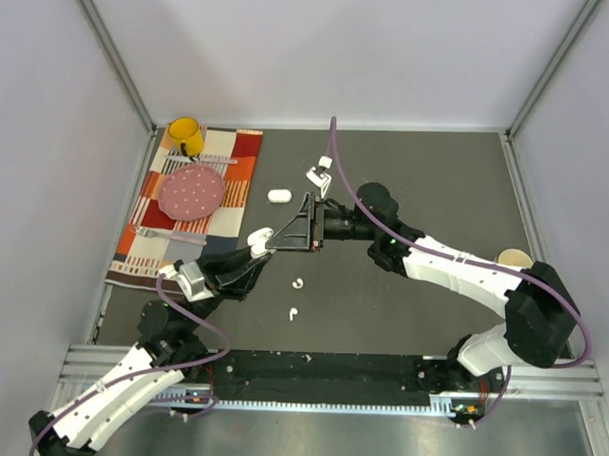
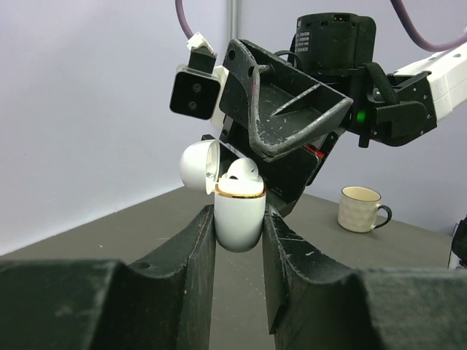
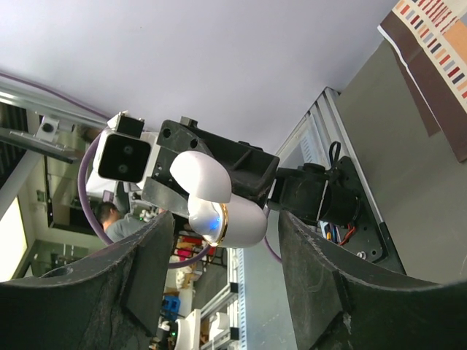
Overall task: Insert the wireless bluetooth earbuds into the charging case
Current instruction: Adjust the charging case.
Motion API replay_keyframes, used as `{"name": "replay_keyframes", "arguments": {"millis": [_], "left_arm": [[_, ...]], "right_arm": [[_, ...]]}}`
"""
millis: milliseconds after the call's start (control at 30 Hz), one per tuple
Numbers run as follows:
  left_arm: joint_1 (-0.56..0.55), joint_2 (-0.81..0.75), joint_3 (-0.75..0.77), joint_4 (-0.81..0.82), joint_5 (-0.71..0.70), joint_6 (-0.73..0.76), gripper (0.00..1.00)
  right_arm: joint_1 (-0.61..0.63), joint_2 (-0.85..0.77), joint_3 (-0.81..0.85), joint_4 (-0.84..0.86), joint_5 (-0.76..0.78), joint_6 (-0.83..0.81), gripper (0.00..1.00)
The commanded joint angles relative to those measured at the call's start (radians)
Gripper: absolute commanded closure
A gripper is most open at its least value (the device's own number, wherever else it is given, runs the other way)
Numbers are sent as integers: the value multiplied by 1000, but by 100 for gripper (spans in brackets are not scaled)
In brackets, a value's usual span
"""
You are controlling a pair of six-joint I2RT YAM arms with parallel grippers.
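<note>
Charging case (image 2: 239, 226) is clamped by its lower body in the left gripper (image 2: 238, 213), lid (image 2: 198, 166) flipped up, one earbud (image 2: 242, 171) poking out of it. Right gripper (image 3: 226, 226) is spread wide around it, nothing held. Loose earbuds (image 1: 299, 284) on the counter (image 1: 431, 322) look light, glossy, slippery; best pinched gently across the stem

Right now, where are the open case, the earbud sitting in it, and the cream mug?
case (image 2: 239, 219): left wrist view, on its lower body below the gold rim.
earbud (image 2: 242, 170): left wrist view, on its rounded top above the rim.
mug (image 2: 357, 213): left wrist view, on its side wall.
</note>
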Motion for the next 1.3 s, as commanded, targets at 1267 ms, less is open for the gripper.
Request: {"name": "replay_keyframes", "arguments": {"millis": [1267], "left_arm": [[-3,46,19,35,67,-2,89]], "right_arm": [[22,-6,103,-172,6,-129,68]]}}
